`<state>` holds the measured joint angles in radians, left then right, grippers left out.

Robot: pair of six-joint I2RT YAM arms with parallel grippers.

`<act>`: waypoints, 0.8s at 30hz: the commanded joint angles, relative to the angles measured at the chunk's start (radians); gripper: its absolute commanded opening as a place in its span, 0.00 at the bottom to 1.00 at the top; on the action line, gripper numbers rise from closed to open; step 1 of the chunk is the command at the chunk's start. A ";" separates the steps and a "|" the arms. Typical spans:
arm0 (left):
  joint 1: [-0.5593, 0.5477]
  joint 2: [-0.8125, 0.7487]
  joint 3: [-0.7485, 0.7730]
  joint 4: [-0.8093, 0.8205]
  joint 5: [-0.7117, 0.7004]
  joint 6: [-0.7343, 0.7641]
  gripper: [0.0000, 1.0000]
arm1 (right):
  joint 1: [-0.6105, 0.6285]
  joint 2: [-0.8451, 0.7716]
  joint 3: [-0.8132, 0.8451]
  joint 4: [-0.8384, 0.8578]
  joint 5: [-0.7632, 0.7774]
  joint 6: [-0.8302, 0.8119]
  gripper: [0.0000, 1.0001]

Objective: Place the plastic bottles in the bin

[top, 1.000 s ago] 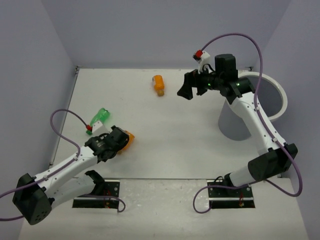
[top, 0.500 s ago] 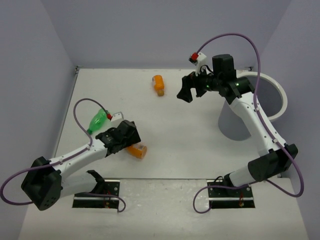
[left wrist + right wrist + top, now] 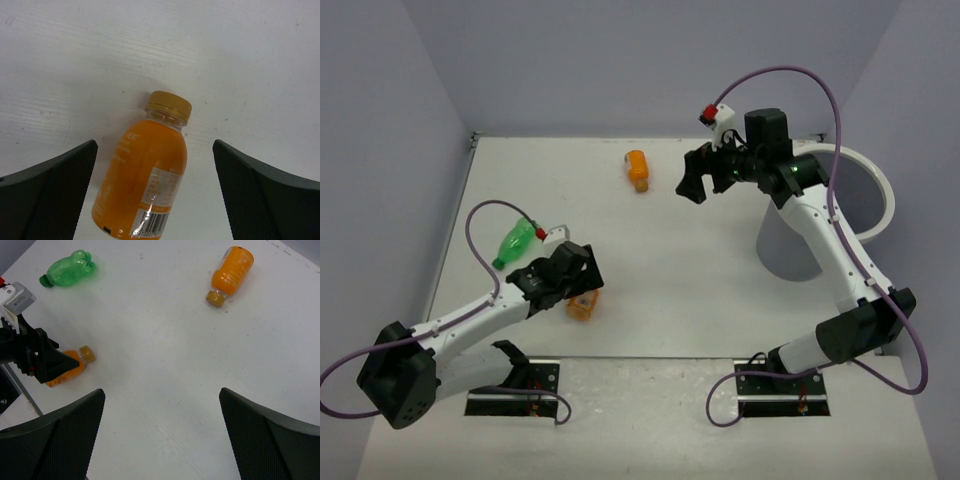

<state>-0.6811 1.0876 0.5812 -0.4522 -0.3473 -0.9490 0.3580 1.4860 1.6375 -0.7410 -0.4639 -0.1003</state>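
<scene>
Orange bottle [image 3: 142, 175] lies on its side between the spread fingers of the left gripper [image 3: 155, 145] (cap pointing away). Grasp approach, I judge: descend, close, then carry to the bin [image 3: 888, 190]. Right gripper [image 3: 162, 392] gapes, empty.

the white table [image 3: 240, 60] fills the gap between the left fingers [image 3: 50, 190] and runs on past their tips, its paint marked with faint streaks and small dark specks. below and ahead of the right fingers [image 3: 50, 440] the same surface shows a few dark flecks. pale lilac walls [image 3: 620, 60] rise beyond both pairs of fingers, at the table's far and side edges.
</scene>
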 commanded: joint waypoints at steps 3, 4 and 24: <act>-0.001 0.017 -0.005 0.001 0.035 0.032 1.00 | 0.002 -0.022 0.016 0.022 0.039 0.027 0.99; -0.001 0.027 -0.017 0.003 0.040 0.030 1.00 | 0.002 -0.022 0.017 0.026 0.041 0.038 0.99; -0.012 0.142 -0.022 0.122 0.123 0.161 0.33 | 0.002 -0.006 0.039 0.030 0.060 0.083 0.99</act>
<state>-0.6899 1.2152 0.5431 -0.3552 -0.2379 -0.8454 0.3580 1.4860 1.6379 -0.7265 -0.4077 -0.0282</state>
